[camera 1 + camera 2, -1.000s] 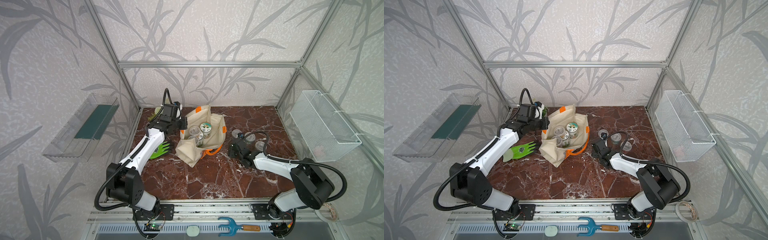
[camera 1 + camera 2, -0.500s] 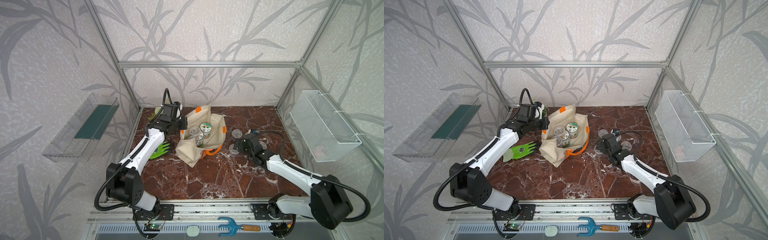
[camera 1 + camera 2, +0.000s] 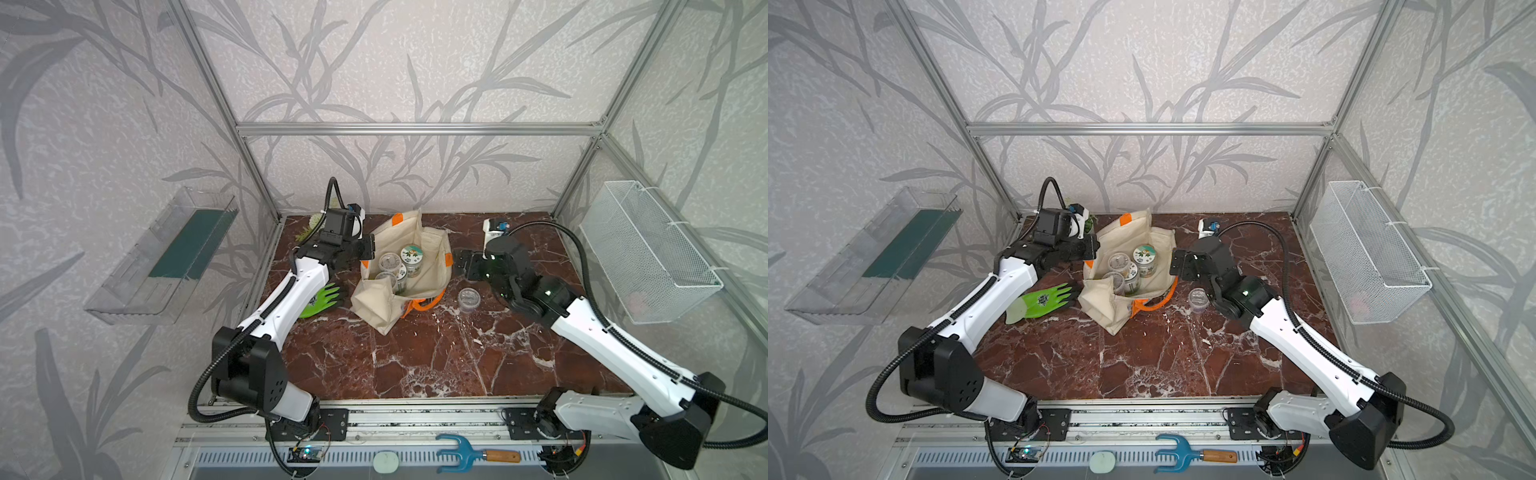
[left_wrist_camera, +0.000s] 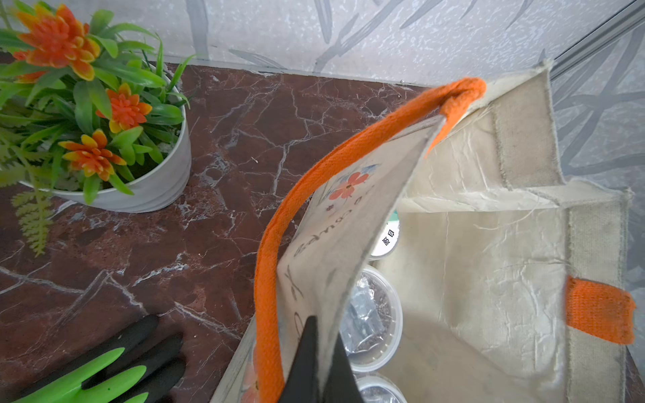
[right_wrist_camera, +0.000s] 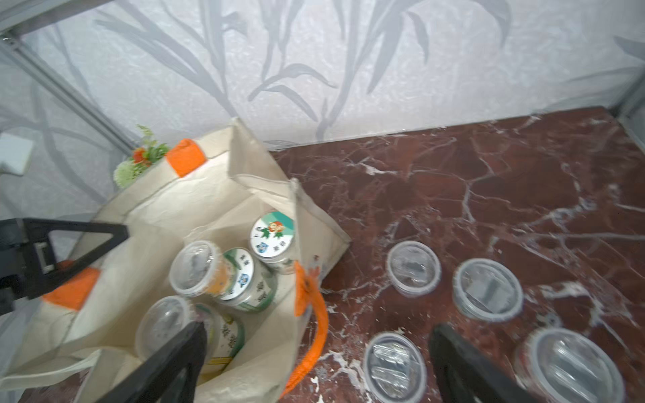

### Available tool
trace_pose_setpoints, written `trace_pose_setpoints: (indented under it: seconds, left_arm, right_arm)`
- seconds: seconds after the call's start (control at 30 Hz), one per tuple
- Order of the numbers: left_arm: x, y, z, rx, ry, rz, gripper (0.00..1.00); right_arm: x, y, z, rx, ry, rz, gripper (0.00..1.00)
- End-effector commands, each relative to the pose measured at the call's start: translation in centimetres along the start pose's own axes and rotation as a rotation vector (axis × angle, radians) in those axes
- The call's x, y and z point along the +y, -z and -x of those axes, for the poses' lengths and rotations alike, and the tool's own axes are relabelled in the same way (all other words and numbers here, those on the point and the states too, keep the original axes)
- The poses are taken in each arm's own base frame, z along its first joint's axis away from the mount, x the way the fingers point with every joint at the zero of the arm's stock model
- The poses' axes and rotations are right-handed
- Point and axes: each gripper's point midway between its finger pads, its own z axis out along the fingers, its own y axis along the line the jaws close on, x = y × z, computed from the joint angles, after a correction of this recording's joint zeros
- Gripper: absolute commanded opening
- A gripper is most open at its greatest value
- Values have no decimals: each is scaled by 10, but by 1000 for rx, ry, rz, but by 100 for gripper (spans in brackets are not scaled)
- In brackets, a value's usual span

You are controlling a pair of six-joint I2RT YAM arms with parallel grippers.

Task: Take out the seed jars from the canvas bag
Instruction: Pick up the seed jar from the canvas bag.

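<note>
The beige canvas bag (image 3: 374, 299) (image 3: 1100, 300) stands open at the back middle of the marble table. Several seed jars stand inside it, among them a white-lidded one (image 3: 411, 254) (image 5: 272, 235) and a clear-lidded one (image 3: 389, 262) (image 5: 195, 267). My left gripper (image 4: 319, 349) (image 3: 365, 249) is shut on the bag's left rim, beside the orange handle (image 4: 275, 244). My right gripper (image 5: 319, 329) (image 3: 461, 266) hangs open and empty just right of the bag. Several clear seed jars (image 5: 413, 267) (image 5: 487, 288) (image 5: 394, 364) stand on the table under it; in both top views only one (image 3: 468, 297) (image 3: 1198, 297) shows.
A white flower pot (image 4: 150, 188) with orange flowers stands in the back left corner. A green and black glove (image 3: 324, 297) (image 3: 1042, 299) lies left of the bag. A wire basket (image 3: 648, 257) hangs on the right wall and a clear shelf (image 3: 166, 257) on the left.
My right gripper has opened, let go of a clear jar on the table, and risen back toward the bag. The left arm has kept its hold on the bag's rim.
</note>
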Motion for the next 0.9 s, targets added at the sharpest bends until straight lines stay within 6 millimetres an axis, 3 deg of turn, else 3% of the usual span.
trace_pose_setpoints:
  seconds: [0.0, 0.17, 0.37, 0.57, 0.87]
  left_arm:
    - [-8, 12, 7, -41, -8, -24, 0]
    - [-9, 12, 8, -42, -6, -29, 0]
    - [-8, 13, 8, -46, -10, -28, 0]
    - [-11, 14, 8, -45, -9, -41, 0]
    - [-11, 15, 6, -48, -7, -43, 0]
  right_arm:
    - [28, -11, -21, 96, 144, 55, 99]
    - [82, -29, -39, 174, 175, 190, 100]
    - [121, -51, -62, 290, 207, 255, 99]
    - [134, -87, -90, 373, 209, 226, 99]
    - [144, -124, -104, 393, 207, 186, 100]
